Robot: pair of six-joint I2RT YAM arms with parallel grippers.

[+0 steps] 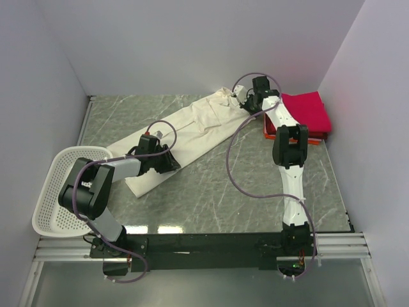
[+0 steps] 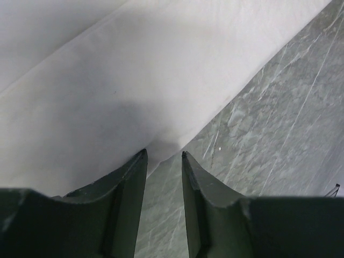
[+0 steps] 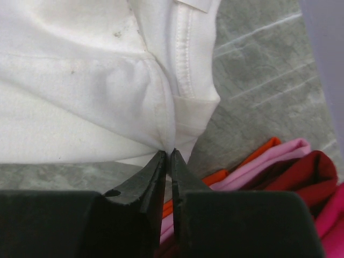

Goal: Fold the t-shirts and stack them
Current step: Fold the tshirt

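Note:
A large cream-white t-shirt (image 1: pixel 192 128) lies stretched diagonally across the marble table. My left gripper (image 1: pixel 171 165) sits at its near long edge, low on the table. In the left wrist view its jaws (image 2: pixel 164 153) stand apart, with the shirt's edge (image 2: pixel 107 80) reaching just between the tips and bare table behind. My right gripper (image 1: pixel 245 102) is at the shirt's far right end. There its jaws (image 3: pixel 167 152) are pinched together on a gathered bit of the cream cloth (image 3: pixel 80 91). Folded crimson-pink (image 1: pixel 307 110) and orange-red (image 1: pixel 271 131) t-shirts lie stacked at the right.
A white perforated basket (image 1: pixel 45 204) hangs over the table's left edge beside the left arm. White walls close in the left, back and right. The folded stack (image 3: pixel 279 158) lies right beside the right gripper's fingers.

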